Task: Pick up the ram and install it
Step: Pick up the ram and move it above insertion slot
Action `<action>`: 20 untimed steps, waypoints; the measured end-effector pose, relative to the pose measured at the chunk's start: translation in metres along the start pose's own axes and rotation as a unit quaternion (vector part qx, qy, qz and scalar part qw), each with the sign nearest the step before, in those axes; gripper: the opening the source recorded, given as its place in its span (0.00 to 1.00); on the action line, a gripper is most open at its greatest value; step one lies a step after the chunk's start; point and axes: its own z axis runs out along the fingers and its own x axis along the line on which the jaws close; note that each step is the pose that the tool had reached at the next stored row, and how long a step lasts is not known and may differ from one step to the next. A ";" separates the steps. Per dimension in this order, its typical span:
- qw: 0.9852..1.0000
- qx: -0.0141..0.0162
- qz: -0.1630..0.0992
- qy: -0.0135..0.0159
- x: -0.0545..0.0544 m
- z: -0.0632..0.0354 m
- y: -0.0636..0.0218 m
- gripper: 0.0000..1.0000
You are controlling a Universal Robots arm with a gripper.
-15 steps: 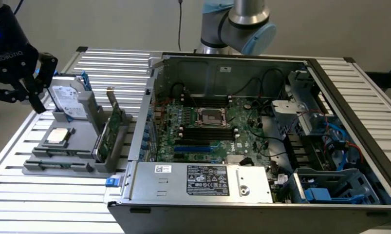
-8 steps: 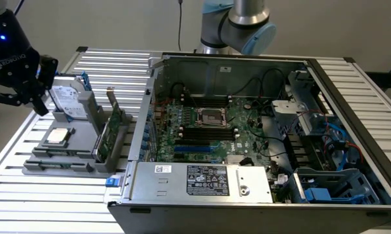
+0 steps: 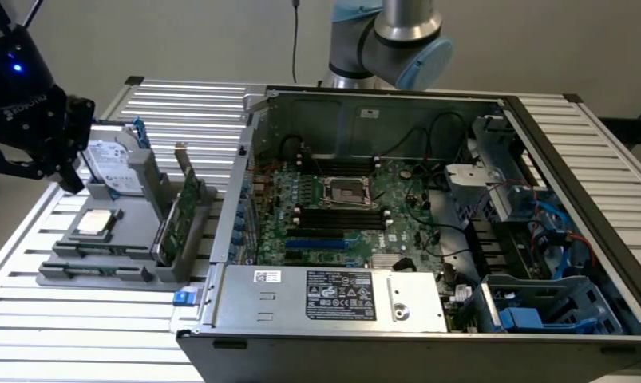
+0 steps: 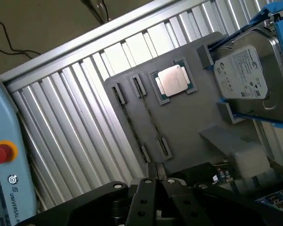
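Note:
Two ram sticks stand on edge in the slots of a grey holder tray (image 3: 128,209) at the exterior view's left; the nearer-to-CPU ram (image 3: 94,250) is a thin green strip, and another (image 3: 90,271) lies in front of it. In the wrist view the ram (image 4: 151,117) is a thin dark line between grey clips. My black gripper (image 3: 70,179) hangs above the tray's far left corner, beside the hard drive. Its fingers (image 4: 148,188) are pressed together with nothing between them. The open computer case holds the motherboard, whose black memory slots (image 3: 342,215) flank the CPU socket.
On the tray stand a silver hard drive with blue rails (image 3: 112,163), a CPU (image 3: 94,223) and an upright green card (image 3: 176,219). The case wall (image 3: 243,183) rises right of the tray. The power supply (image 3: 331,295) fills the case front. A pendant's red button (image 4: 2,153) shows beyond the table.

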 end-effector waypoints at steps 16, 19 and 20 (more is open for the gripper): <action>0.989 0.002 -0.145 -0.005 0.000 0.0136 0.0006 0.11; 0.985 -0.001 -0.170 -0.005 -0.001 0.0150 0.0007 0.11; 0.984 -0.002 -0.177 -0.005 -0.001 0.0152 0.0007 0.11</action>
